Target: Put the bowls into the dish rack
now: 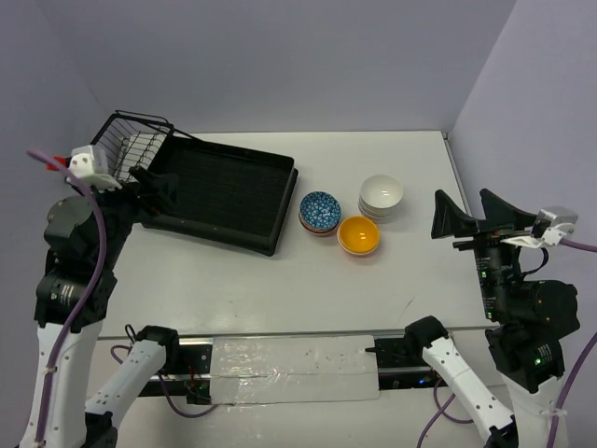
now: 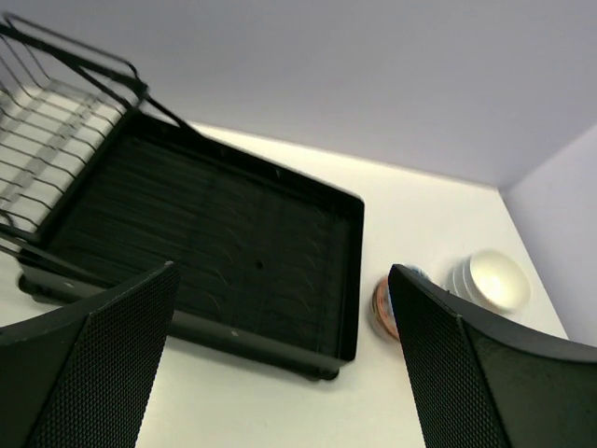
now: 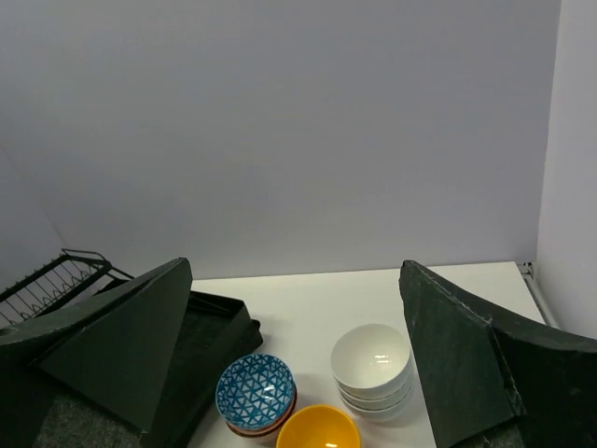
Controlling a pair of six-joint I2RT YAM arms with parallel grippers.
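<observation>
Top view: dish rack [image 1: 219,196] upper left, no bowl in it yet. Blue-patterned bowl [image 1: 320,210], orange bowl [image 1: 358,234] and white bowl stack [image 1: 381,196] sit mid-tabletop, just left of the right tool [image 1: 474,217], the nearer arm, raised.
Left wrist: left tool [image 2: 282,271] gapes wide over the rack.
Right wrist: jaws spread wide, bowls low centre, ahead.

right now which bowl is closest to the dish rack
The blue-patterned bowl, just off the right end of the dish rack. The yellow bowl and the white stack sit farther right.
</observation>
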